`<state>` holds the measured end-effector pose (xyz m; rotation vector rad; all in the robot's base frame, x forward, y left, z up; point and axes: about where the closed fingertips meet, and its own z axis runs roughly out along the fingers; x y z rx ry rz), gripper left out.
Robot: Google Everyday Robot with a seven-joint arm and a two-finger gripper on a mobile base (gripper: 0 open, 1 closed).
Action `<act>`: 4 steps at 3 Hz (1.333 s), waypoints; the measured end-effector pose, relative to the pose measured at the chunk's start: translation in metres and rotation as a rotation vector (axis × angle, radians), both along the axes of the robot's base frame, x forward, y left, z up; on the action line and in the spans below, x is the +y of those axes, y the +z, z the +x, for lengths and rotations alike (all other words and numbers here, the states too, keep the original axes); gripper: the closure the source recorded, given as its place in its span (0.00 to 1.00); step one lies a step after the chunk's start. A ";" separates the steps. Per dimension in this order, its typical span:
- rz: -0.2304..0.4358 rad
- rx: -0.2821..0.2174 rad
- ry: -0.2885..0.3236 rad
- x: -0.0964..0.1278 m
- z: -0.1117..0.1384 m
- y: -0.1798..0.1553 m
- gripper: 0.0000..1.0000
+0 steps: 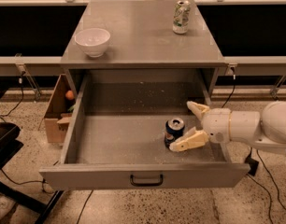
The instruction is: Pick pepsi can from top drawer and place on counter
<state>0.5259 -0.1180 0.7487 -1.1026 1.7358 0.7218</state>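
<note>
The pepsi can (174, 131) stands upright on the speckled floor of the open top drawer (124, 143), right of the middle. My gripper (187, 126) comes in from the right, inside the drawer, and is open. One cream finger (188, 141) lies low just in front and right of the can, and the other (197, 108) points behind and right of it. The can is at the mouth of the fingers, not held. The grey counter (138, 34) is above the drawer.
On the counter stand a white bowl (92, 41) at the left and a white-and-green can (181, 17) at the back right. A cardboard box (59, 108) with an orange in it sits on the floor left of the cabinet. Cables run over the floor.
</note>
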 end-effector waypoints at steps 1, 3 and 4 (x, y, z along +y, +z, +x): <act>0.090 -0.090 -0.040 0.001 0.030 -0.021 0.00; 0.067 -0.142 0.038 0.019 0.047 -0.034 0.00; 0.046 -0.168 0.074 0.022 0.061 -0.042 0.00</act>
